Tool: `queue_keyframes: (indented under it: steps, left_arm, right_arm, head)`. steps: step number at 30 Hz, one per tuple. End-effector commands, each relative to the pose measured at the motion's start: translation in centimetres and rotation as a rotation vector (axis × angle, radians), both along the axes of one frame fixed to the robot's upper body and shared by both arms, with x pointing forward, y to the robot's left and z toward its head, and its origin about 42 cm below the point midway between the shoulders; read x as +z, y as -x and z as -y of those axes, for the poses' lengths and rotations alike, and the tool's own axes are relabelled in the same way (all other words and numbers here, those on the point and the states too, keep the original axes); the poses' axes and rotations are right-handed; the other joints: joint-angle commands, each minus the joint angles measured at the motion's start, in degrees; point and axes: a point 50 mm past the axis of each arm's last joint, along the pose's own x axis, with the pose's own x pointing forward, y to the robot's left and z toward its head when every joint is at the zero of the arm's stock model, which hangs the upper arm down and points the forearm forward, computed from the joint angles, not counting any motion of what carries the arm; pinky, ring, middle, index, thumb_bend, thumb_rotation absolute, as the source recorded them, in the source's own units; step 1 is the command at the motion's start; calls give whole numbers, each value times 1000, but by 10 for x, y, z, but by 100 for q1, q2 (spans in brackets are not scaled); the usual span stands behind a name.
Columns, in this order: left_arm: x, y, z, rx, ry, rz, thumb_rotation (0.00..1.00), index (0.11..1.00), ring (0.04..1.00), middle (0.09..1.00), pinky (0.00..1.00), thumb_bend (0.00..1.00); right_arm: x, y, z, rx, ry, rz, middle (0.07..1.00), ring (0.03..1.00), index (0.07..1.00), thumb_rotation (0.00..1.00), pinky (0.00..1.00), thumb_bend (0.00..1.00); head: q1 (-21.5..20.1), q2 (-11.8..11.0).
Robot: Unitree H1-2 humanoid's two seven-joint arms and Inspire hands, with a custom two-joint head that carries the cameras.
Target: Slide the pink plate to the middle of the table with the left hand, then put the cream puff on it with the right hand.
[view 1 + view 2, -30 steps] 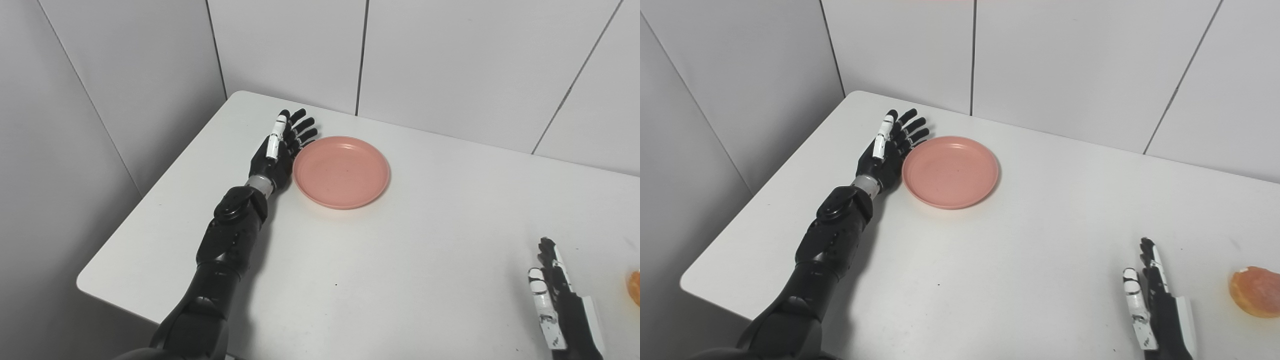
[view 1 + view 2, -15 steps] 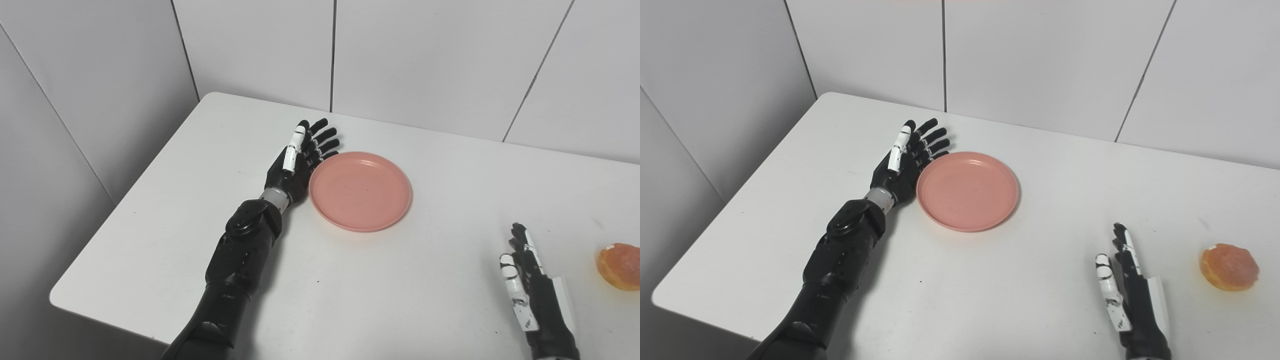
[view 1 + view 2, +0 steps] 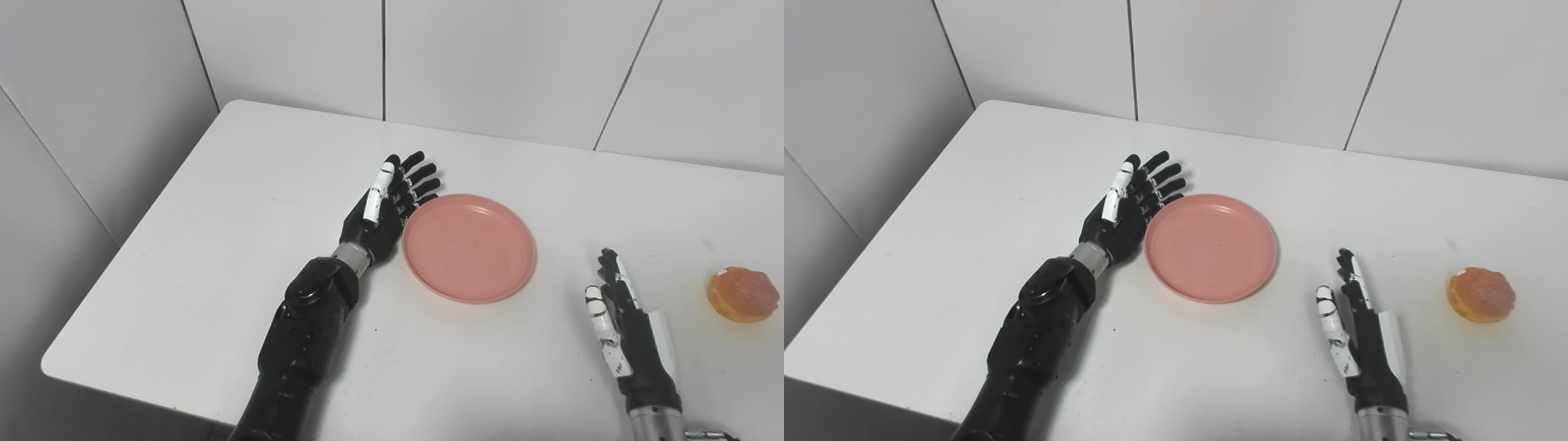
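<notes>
The left hand (image 3: 387, 205) stood on edge and spread, fingers straight, its palm side pressed against the left rim of the pink plate (image 3: 469, 247). The plate sat on the white bench (image 3: 245, 202), left of the bench's middle by my reading, and empty. The right hand (image 3: 621, 318) rested on edge, fingers straight and near together, holding nothing, between the plate and the cream puff (image 3: 742, 294), which sat well apart near the bench's right side.

The push looked unfinished. Because the hand met only the rim on one side, the plate could turn or slip off the fingers and drift toward the back wall instead of travelling straight. A shove too hard might send it sliding into the waiting right hand. The puff looked soft, so a tight squeeze could crush it.
</notes>
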Motion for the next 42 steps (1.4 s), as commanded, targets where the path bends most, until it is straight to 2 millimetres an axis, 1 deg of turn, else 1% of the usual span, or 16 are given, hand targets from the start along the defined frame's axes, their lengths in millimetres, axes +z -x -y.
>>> queue_keyframes:
  steps: [1,6,9,16,19,23,26,27,31,35,37,38,39,40,41,42]
  left_arm:
    - [-19,12,7,-30,-25,-85,1000,883,886,889,884,399]
    - [-20,24,21,-58,-36,-84,1000,899,898,901,888,409]
    - [-19,31,27,-72,-35,-85,1000,906,898,907,886,407]
    - [-17,44,36,-101,-35,-75,1000,902,888,899,886,411]
    - [-18,48,37,-113,-27,-78,1000,907,894,907,898,417]
    - [-18,51,38,-113,-31,-78,1000,907,889,906,897,423]
    - [-19,51,36,-110,-34,-70,1000,909,891,908,902,423]
    - [-19,51,35,-108,-36,-67,1000,909,891,909,902,423]
    - [-19,49,31,-100,-44,-64,1000,929,909,927,920,427]
    - [-18,47,27,-95,-38,-69,1000,926,914,927,924,414]
    - [-18,46,26,-93,-43,-64,1000,923,911,923,918,415]
    - [-18,46,25,-91,-43,-63,1000,922,910,922,917,416]
    - [-18,45,24,-90,-43,-61,1000,920,908,921,915,415]
    - [-18,45,23,-88,-43,-60,1000,919,908,920,914,414]
    - [-19,44,22,-87,-43,-59,1000,917,907,918,913,413]
    - [-20,43,20,-85,-43,-60,1000,916,907,918,912,413]
  right_arm:
    - [-1,3,-9,21,0,-32,955,950,959,1000,920,322]
    - [1,3,-13,15,23,-31,952,947,950,1000,915,305]
    - [1,3,-17,19,26,-32,954,950,950,1000,920,291]
    - [0,0,-22,25,25,-28,957,952,949,1000,920,272]
    - [0,-1,-23,26,19,-30,960,955,946,1000,923,293]
    - [0,-2,-23,21,13,-39,962,957,949,1000,927,303]
    - [0,-3,-24,15,12,-42,965,960,953,1000,929,306]
    - [0,-4,-24,14,12,-38,965,960,953,1000,929,306]
    - [1,-6,-24,9,6,-36,966,959,961,1000,928,304]
    - [2,-8,-25,-4,6,-31,964,957,961,1000,924,304]
    - [3,-10,-24,-11,0,-21,964,944,969,1000,904,326]
    - [4,-11,-23,-16,-3,-11,963,934,970,1000,890,338]
    - [5,-12,-22,-18,-8,-4,961,925,969,1000,877,350]
    - [6,-13,-22,-20,-6,2,968,925,970,1000,875,356]
    - [7,-14,-22,-21,-4,5,973,929,972,1000,878,356]
    - [11,-16,-21,-25,9,13,974,930,972,1000,878,356]
  head:
    - [-55,20]
    - [-199,56]
    - [-434,95]
    - [-656,141]
    - [-703,158]
    - [-842,183]
    - [-842,183]
    - [-1004,201]
    - [-1178,212]
    - [-1356,200]
    - [-1455,195]
    - [-1615,185]
    - [-1615,185]
    - [-1784,168]
    - [-1784,168]
    - [-1934,138]
